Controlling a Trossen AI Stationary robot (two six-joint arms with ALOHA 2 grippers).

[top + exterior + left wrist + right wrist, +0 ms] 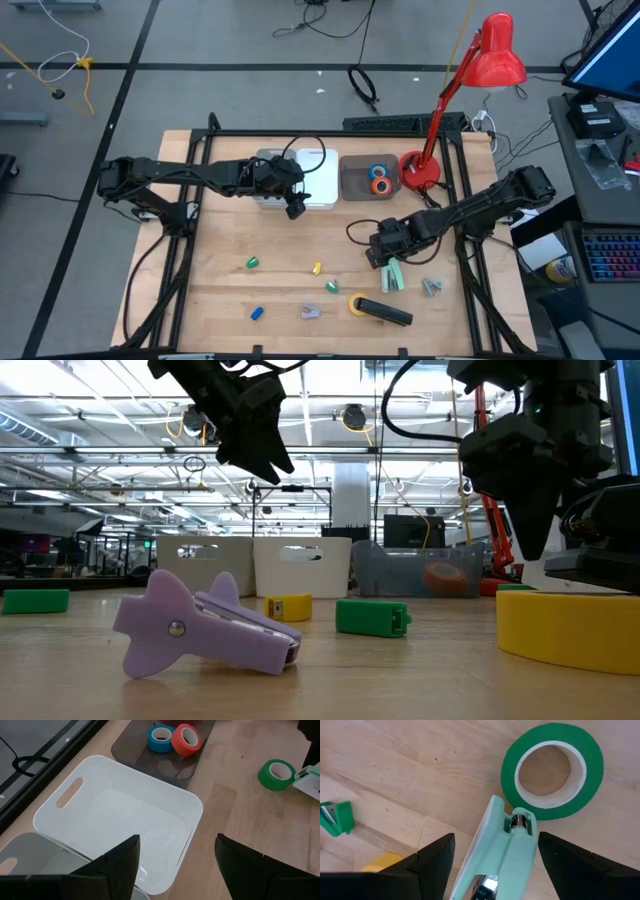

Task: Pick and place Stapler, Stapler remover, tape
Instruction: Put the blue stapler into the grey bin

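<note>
Right gripper (492,860) hangs part open and empty, straddling the hinge end of the mint stapler (502,855) near the desk's (210,290) right front. Green tape (551,770) touches that stapler's tip, so closing here could nudge or drag the roll, and a grab this close to the hinge may let the stapler swing. Left gripper (175,862) waits, also part open and empty, above the white bin (115,815) at the back edge. Blue tape (160,737) and orange tape (186,739) already sit in the grey tray (130,750) beside it. Still out front: yellow tape (357,304) touching the black stapler (388,314), a purple remover (310,312), a grey remover (431,287) by the right edge. Small green, yellow and blue mini staplers are scattered mid-front. Lift path back to the bins looks open in the desk's centre, but the red lamp (470,70) stands at the back right corner next to the tray, and the right arm's cable loops near there: snag risk on a high carry. Room is tight front right, open front left.
</note>
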